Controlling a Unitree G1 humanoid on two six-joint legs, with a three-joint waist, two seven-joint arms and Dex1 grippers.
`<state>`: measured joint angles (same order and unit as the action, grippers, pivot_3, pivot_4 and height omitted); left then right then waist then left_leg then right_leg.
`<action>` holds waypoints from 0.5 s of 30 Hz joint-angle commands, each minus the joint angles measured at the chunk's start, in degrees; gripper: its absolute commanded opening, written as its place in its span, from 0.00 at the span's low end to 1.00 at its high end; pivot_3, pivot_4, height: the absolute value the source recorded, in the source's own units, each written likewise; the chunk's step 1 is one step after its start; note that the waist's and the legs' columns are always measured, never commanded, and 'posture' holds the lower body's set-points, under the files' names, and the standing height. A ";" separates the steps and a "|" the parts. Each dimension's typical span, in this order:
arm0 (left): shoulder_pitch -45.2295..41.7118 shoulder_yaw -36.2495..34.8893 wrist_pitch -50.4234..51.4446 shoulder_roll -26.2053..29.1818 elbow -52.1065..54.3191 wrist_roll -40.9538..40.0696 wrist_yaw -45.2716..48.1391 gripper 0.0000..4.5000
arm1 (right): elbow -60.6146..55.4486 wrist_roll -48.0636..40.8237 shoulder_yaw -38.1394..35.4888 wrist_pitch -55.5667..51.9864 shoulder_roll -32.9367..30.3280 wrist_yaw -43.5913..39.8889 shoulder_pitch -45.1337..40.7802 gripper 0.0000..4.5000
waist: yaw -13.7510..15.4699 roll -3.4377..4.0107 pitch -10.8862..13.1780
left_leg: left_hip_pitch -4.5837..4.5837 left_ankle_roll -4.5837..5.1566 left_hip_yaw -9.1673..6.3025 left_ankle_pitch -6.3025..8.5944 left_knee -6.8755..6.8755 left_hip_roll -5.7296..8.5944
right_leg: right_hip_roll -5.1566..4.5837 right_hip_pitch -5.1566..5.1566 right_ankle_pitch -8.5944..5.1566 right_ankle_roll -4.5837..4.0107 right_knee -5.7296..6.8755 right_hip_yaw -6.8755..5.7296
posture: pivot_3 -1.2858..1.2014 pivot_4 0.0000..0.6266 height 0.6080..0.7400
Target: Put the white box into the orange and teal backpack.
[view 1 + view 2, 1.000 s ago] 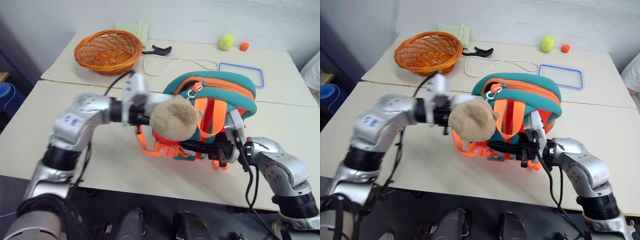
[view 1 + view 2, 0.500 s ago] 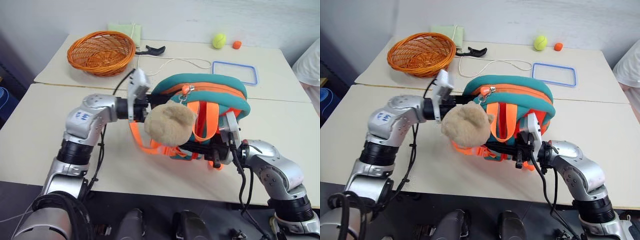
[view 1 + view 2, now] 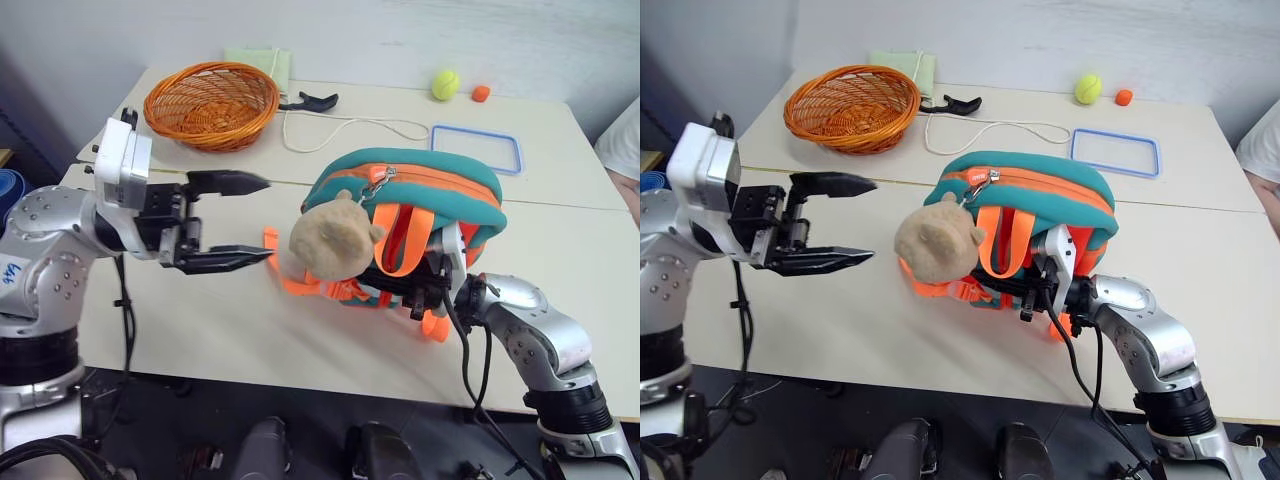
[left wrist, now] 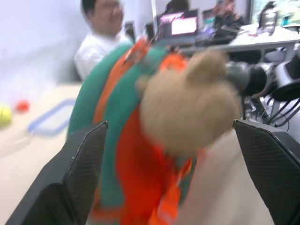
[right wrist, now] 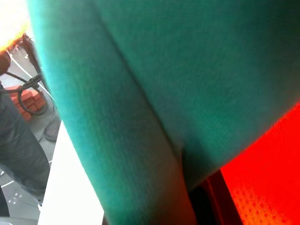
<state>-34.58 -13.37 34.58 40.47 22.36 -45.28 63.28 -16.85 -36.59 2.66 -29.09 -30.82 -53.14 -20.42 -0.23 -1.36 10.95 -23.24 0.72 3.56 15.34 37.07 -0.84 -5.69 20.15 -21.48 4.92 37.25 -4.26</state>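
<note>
Left gripper point(image 3: 247, 220) has pulled back off the orange and teal backpack point(image 3: 420, 185) since the last frame; it now hangs above the counter point(image 3: 200, 320), well apart from the bag, jaws spread wide, nothing in them. Right gripper point(image 3: 425, 297) stays clamped tight at the backpack's lower front among the orange straps; what it pinches is hidden. Backpack stands on the counter, zip closed, plush toy point(image 3: 332, 240) dangling off its front toward my left gripper. Woven basket point(image 3: 211, 102), blue-rimmed lid point(image 3: 480, 148), tennis ball point(image 3: 445, 84) sit behind.
</note>
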 commanded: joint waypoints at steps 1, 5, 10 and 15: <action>1.89 4.40 -2.91 -2.67 6.60 2.35 -4.50 1.00 | 1.11 0.80 0.16 0.21 -0.12 -0.70 -1.53 0.00 | -0.33 0.01 -0.01 | 0.03 -0.02 0.04 -0.01 -0.01 -0.01 | 0.04 0.00 0.00 0.00 0.00 0.01 | 0.52 0.24 1.00; 2.43 9.43 -9.36 -5.90 5.41 9.36 -6.77 1.00 | 1.92 1.25 0.41 0.21 0.10 -1.32 -2.50 0.00 | -0.37 0.02 -0.01 | 0.07 -0.10 0.07 -0.06 -0.01 -0.06 | 0.14 0.02 0.00 0.00 0.13 0.01 | 0.52 0.24 1.00; 3.15 11.94 -13.87 -5.17 2.97 12.45 -4.05 0.91 | 1.35 1.10 0.60 -0.06 0.61 -1.17 -2.67 0.00 | -0.34 0.02 -0.01 | 0.07 -0.10 0.08 -0.06 -0.02 -0.07 | 0.14 0.03 0.00 0.00 0.11 0.02 | 0.52 0.24 1.00; 2.81 12.55 -20.07 -4.21 -1.17 17.27 -2.87 0.59 | 0.85 1.04 0.13 0.49 1.33 -0.70 -2.37 0.00 | -0.28 0.02 -0.01 | 0.07 -0.09 0.08 -0.06 -0.02 -0.07 | 0.14 0.03 0.00 0.00 0.07 0.01 | 0.52 0.24 1.00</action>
<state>-31.55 -1.00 16.69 35.58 21.58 -29.82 60.03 -14.64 -35.19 3.33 -29.09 -29.87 -54.09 -22.33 -0.51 -1.34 10.94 -23.18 0.63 3.65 15.28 37.05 -0.91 -5.55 20.17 -21.48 4.92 37.32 -4.25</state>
